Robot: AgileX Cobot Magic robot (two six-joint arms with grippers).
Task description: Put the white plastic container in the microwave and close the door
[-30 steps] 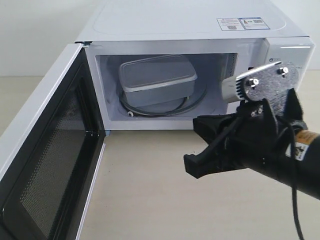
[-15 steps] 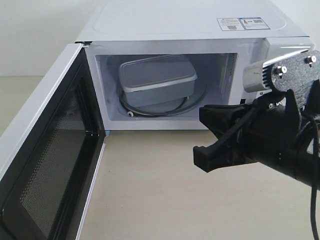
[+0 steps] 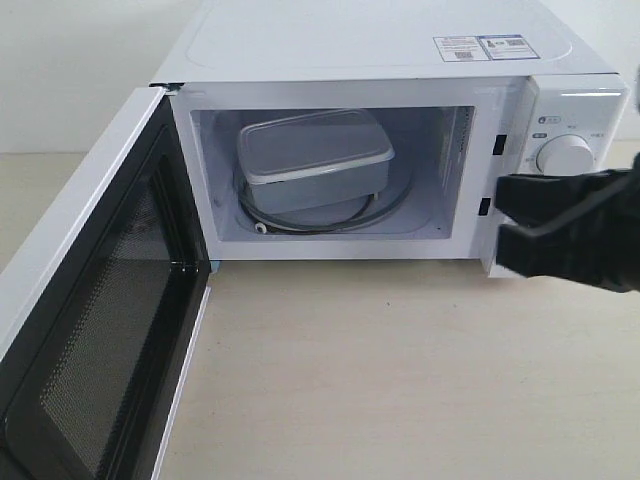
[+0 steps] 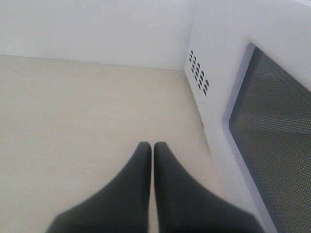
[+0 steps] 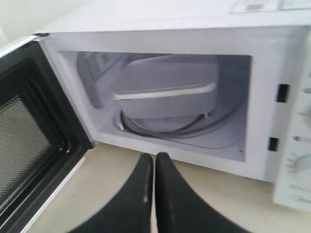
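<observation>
The white plastic container (image 3: 312,160) sits lid-up on the glass turntable (image 3: 385,210) inside the microwave (image 3: 380,45), toward the cavity's left; the right wrist view shows the container (image 5: 165,85) too. The door (image 3: 100,320) stands wide open, its black inner face showing. My right gripper (image 3: 500,228) is shut and empty in front of the control panel, below the dial (image 3: 562,155); in its wrist view the right gripper (image 5: 154,156) is outside the cavity. My left gripper (image 4: 148,144) is shut and empty over the table, beside the door's outer face (image 4: 272,126). It is hidden from the exterior view.
The beige table (image 3: 350,380) runs in front of the microwave. The open door takes up the left front area. Vent holes (image 4: 199,73) mark the microwave's side wall. A pale wall (image 4: 97,24) stands behind.
My right gripper has drawn back to the right, from the cavity mouth to the control panel, and its fingers have stayed together. The container and door have not moved.
</observation>
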